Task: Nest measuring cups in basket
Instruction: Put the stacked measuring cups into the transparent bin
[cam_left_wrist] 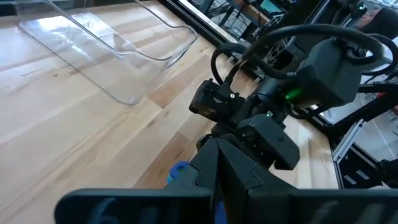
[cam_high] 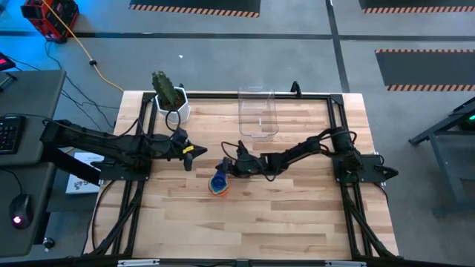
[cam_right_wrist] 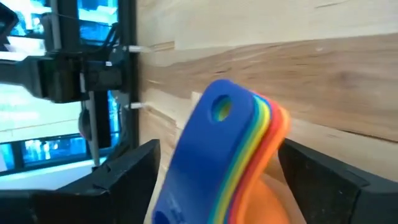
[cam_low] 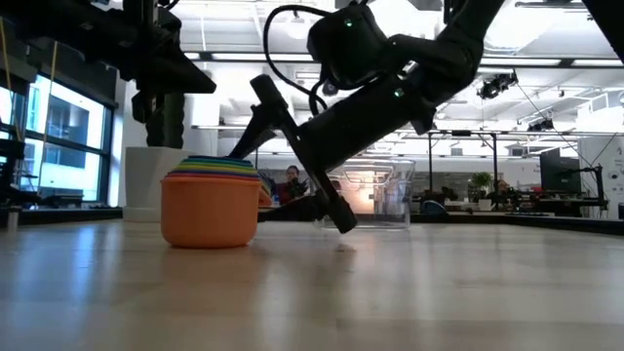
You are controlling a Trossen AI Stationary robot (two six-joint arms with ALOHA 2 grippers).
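High view: nested measuring cups (cam_high: 220,185), orange outermost, at bench (cam_high: 297,222) centre. Right tool (cam_high: 228,167), fingers spread wide, straddles the stacked handles (cam_right_wrist: 230,143) without gripping. Clear basket (cam_high: 257,113) stands near the far edge. Left tool (cam_high: 191,156) waits nearby; its fingers are shut.

Grey floor (cam_high: 223,59) with hazard-striped mats (cam_high: 194,7), bright windows (cam_low: 58,136) behind.

A stack of nested plastic measuring cups (cam_low: 212,200), orange outermost with coloured rims above, sits on the pale wooden desk (cam_low: 390,292), while the right arm's dark gripper (cam_low: 292,161) reaches down beside it with fingers spread, before a clear rectangular plastic basket (cam_low: 390,195).
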